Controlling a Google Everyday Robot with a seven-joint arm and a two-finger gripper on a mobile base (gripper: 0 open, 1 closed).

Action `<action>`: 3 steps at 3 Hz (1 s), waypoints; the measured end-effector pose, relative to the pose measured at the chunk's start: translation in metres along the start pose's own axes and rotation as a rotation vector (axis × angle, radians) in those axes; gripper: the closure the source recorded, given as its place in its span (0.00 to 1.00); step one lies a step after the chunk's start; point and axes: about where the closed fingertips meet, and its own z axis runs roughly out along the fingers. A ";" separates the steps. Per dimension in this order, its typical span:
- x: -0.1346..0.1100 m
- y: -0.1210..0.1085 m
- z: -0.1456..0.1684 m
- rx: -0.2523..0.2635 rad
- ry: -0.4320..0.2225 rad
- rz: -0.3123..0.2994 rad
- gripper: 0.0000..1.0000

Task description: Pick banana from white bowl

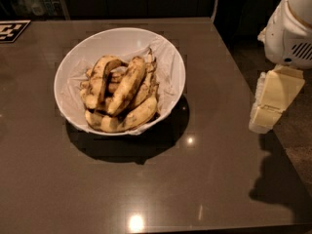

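Several bananas (132, 119) sit piled in the white bowl (122, 33) on the dark table (204, 179). The banana (126, 85), thick and nearly straight, lies on top near the bowl's middle. The gripper (274, 100) hangs well right of the bowl, can't tell if it's wide or narrow.

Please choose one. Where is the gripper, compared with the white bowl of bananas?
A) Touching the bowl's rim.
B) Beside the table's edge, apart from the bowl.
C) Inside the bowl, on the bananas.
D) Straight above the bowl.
B: the gripper hangs by the edge of the table on the picture's right, well apart from the white bowl, where the banana lies untouched.
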 end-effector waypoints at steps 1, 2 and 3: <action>-0.015 0.005 -0.011 0.060 0.084 -0.016 0.00; -0.023 0.005 -0.013 0.071 0.063 -0.020 0.00; -0.023 0.005 -0.013 0.072 0.063 -0.020 0.00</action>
